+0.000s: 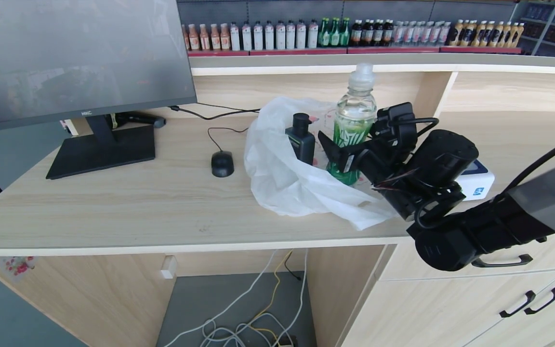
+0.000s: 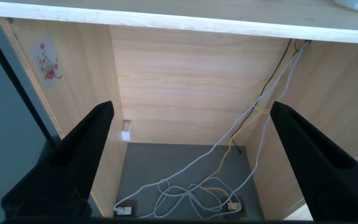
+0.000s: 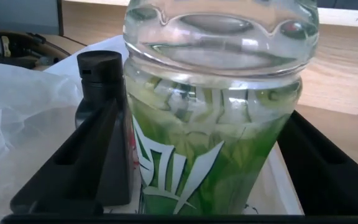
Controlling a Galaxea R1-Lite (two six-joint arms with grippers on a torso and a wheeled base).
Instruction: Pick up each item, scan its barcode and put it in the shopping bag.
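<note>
On a pale wooden counter [image 1: 138, 202], a crumpled white plastic shopping bag [image 1: 282, 178] lies with its mouth open toward the robot's right side. The right gripper [image 1: 350, 156] is opening around the lower, green-labelled part of a clear plastic drink bottle with a white cap [image 1: 354, 120], one black finger on each side of the label. The bottle stands upright, its long axis vertical, and its base sits at or just inside the bag's mouth; whether it touches the bag floor cannot be told. Just beside it, deeper in the bag, stands a dark pump-top bottle [image 1: 301, 137], also upright. The bag thus lies directly below and around the bottle, so the remaining move looks like finishing the release and withdrawing the gripper, with care not to knock the neighbouring bottle. The left gripper [image 2: 191, 109] hangs below the counter edge with its fingers spread wide and empty, well apart from the bag, so the right arm is the nearer one.
</note>
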